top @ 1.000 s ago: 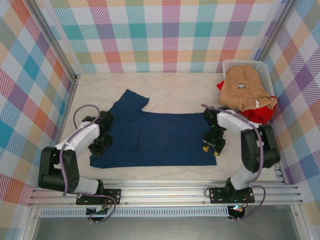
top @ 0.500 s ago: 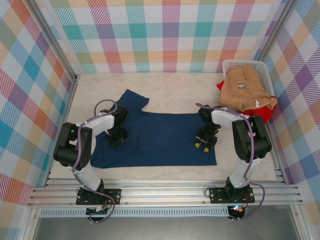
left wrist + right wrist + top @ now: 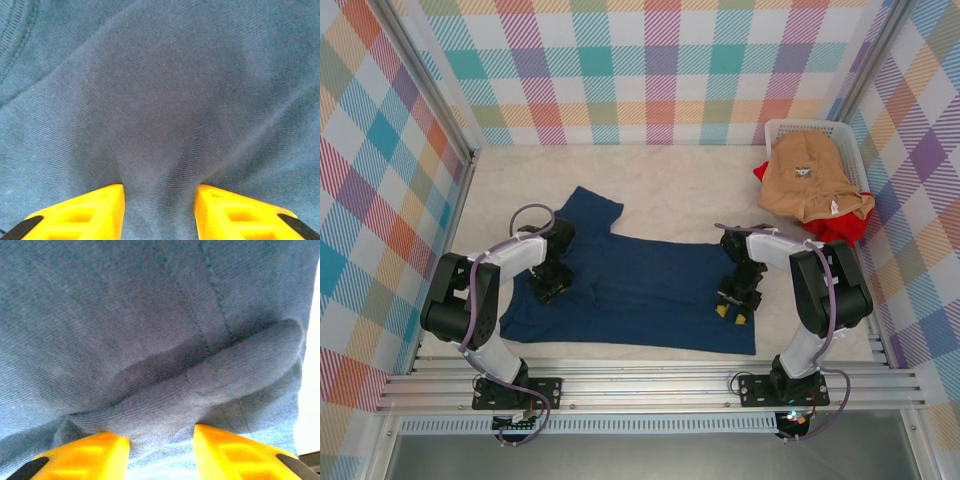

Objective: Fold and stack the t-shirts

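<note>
A navy blue t-shirt [image 3: 640, 290] lies spread on the table, plain side up, with one sleeve [image 3: 595, 208] pointing to the back. My left gripper [image 3: 548, 290] presses down near its left side. In the left wrist view creases of navy cloth [image 3: 160, 125] run into the gap of that gripper [image 3: 159, 200], between the yellow fingers [image 3: 85, 212]. My right gripper [image 3: 730, 312] sits near the shirt's right edge. In the right wrist view its parted fingers are at a raised fold of the cloth [image 3: 210, 380]. A tan t-shirt [image 3: 810, 180] lies over a red one [image 3: 835, 230] at the back right.
A white plastic basket [image 3: 790, 127] stands in the back right corner under the tan and red shirts. Checkered walls enclose the table on three sides. A metal rail [image 3: 650, 385] runs along the near edge. Bare tabletop [image 3: 680, 185] lies behind the navy shirt.
Both grippers moved inward onto the shirt from its side edges, then slightly toward the near edge. The navy shirt shifted with them, and its top edge is still smooth.
</note>
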